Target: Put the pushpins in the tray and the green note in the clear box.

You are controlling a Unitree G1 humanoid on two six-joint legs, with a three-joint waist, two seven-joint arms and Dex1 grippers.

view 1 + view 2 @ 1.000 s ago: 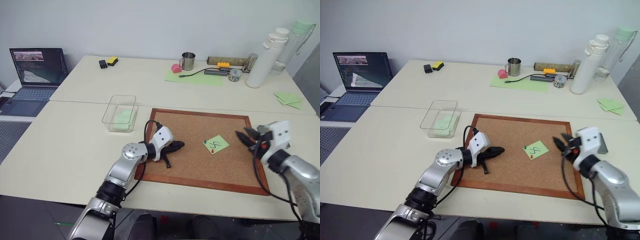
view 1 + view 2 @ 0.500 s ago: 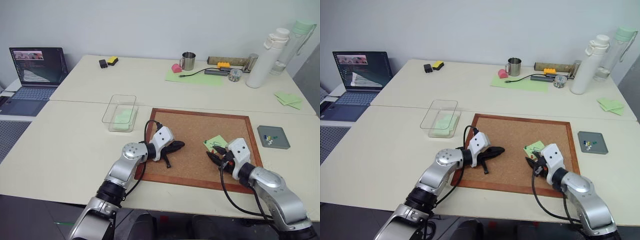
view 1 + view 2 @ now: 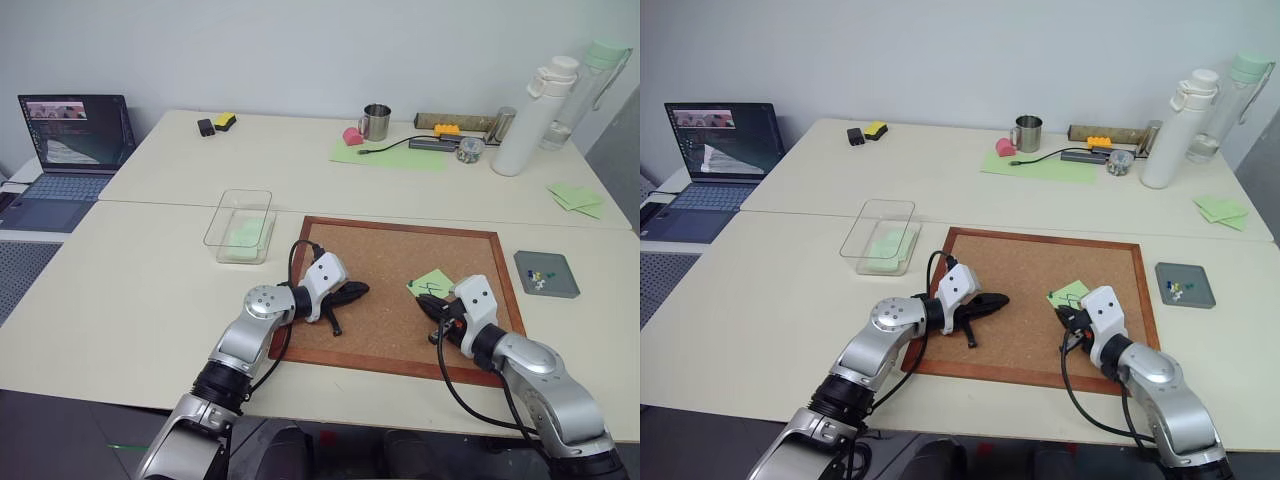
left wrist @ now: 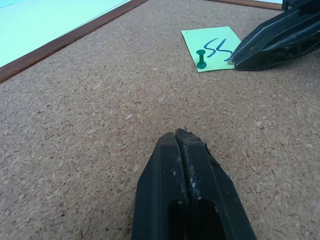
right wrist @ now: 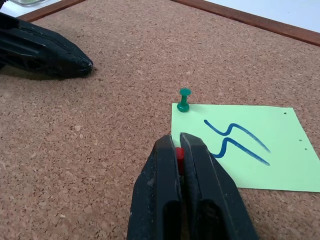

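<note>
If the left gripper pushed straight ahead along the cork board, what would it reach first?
Probably the green note with its green pushpin, though the left gripper aims slightly beside them; the right gripper sits at the note's edge. Bare cork lies between.

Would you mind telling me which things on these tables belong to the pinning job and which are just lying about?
Belongs to the job:
green note
green pushpin
red pushpin, pinched in the right gripper
tray
clear box
corkboard

Just lying about:
laptop
metal mug
white bottle
unmarked green papers
</note>
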